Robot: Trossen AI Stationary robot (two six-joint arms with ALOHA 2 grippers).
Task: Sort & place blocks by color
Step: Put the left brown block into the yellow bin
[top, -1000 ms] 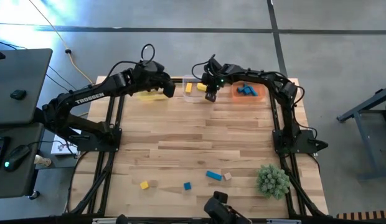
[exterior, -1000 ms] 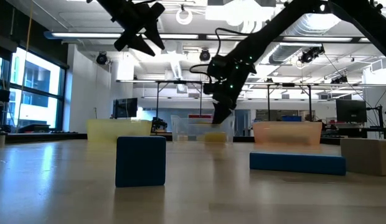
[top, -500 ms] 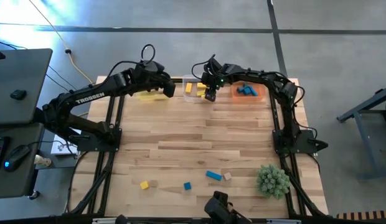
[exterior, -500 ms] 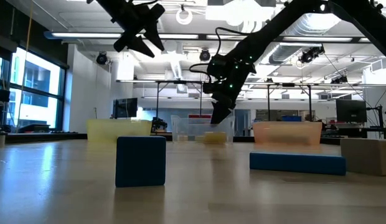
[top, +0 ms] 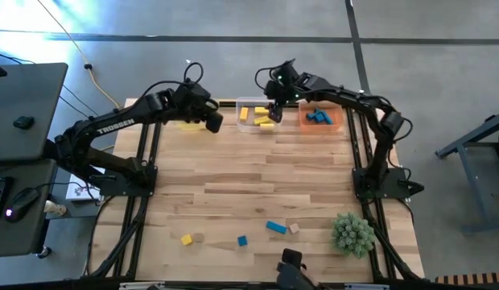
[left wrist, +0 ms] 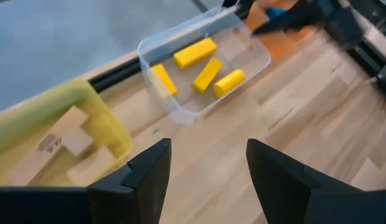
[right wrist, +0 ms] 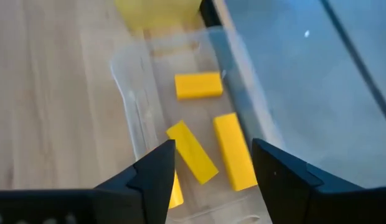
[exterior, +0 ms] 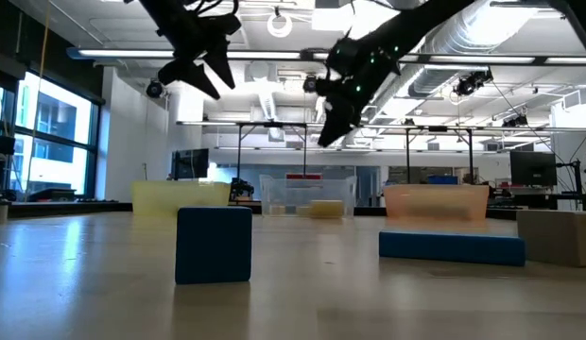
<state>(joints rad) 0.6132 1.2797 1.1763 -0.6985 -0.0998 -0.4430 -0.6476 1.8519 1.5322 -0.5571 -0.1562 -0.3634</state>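
Desk (top: 257, 177): middle stretch bare; three tubs line the far edge, loose pieces sit near the front edge.
Clear tub (top: 256, 118): holds four yellow blocks (right wrist: 199, 85).
Orange tub (top: 319, 119): holds blue blocks (top: 317, 118).
Yellow tub (left wrist: 99, 118): holds tan blocks (left wrist: 71, 134).
Front edge: yellow cube (top: 186, 239), blue cube (top: 242, 240), blue bar (top: 275, 227), tan cube (top: 294, 229), green spiky ball (top: 352, 232).
Right pincer (top: 277, 111): raised over clear tub, fingers apart, empty.
Left pincer (top: 212, 122): raised near yellow tub, fingers apart, empty.
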